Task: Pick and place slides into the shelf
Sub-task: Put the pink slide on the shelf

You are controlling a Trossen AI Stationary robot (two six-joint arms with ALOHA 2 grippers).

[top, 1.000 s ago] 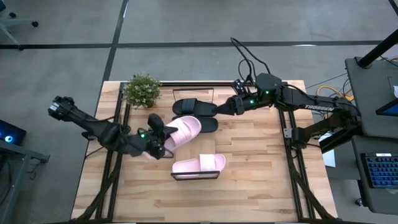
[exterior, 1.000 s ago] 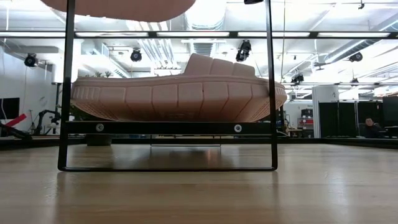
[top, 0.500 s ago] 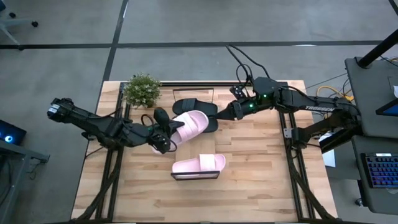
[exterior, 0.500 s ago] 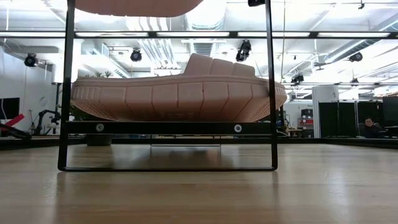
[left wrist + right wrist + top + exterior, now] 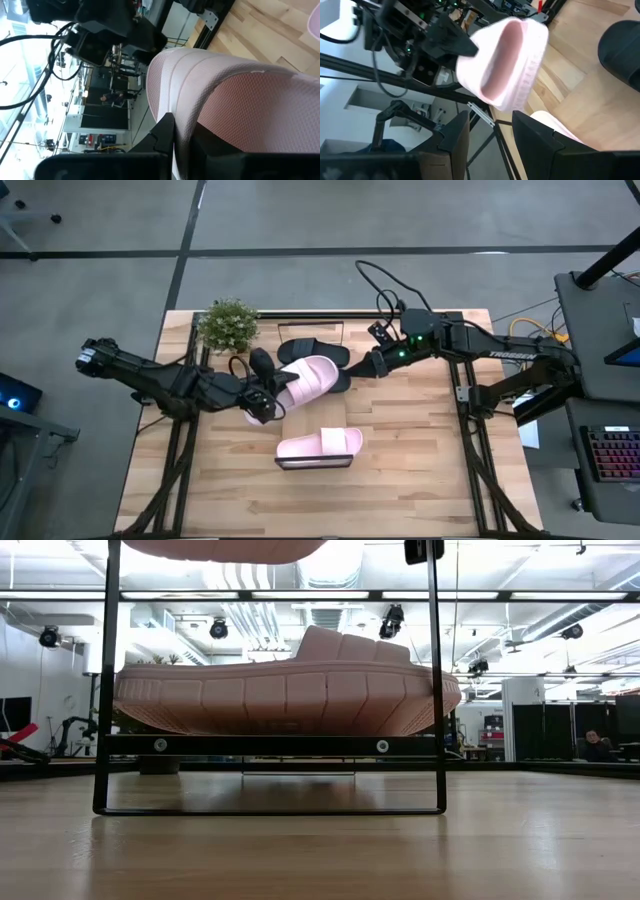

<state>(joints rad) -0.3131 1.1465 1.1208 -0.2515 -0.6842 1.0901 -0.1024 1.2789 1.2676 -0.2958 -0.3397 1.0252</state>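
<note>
My left gripper [image 5: 262,397] is shut on a pale pink slide [image 5: 305,378], which is up in the air; its underside shows at the top of the low view [image 5: 215,548]. The toe end hangs over a black slide [image 5: 342,381]. A second black slide [image 5: 308,350] lies just beyond, sole down. The other pink slide [image 5: 320,444] rests sole down on the shelf [image 5: 270,745], at its near end. My right gripper [image 5: 366,367] is open, right of the held slide's toe, touching nothing; its wrist view looks into the strap opening [image 5: 502,65]. My left gripper pinches the pink slide at its strap, the strap's edge between the two fingers [image 5: 165,132]. It comes roughly level from the table's left, along the slide. The slide is lifted clear and lies about level, toe toward the right arm.
A small potted plant [image 5: 229,324] stands at the table's far left. Dark frame rails [image 5: 468,420] run along both sides of the table. The shelf's thin dark uprights [image 5: 108,680] rise near the table's middle. Bare wood lies to the right and near.
My left gripper has carried the pink slide toward the right and far edges, bringing its toe over the black slide. My right gripper has moved a little toward the near edge, closer to the slide's toe.
</note>
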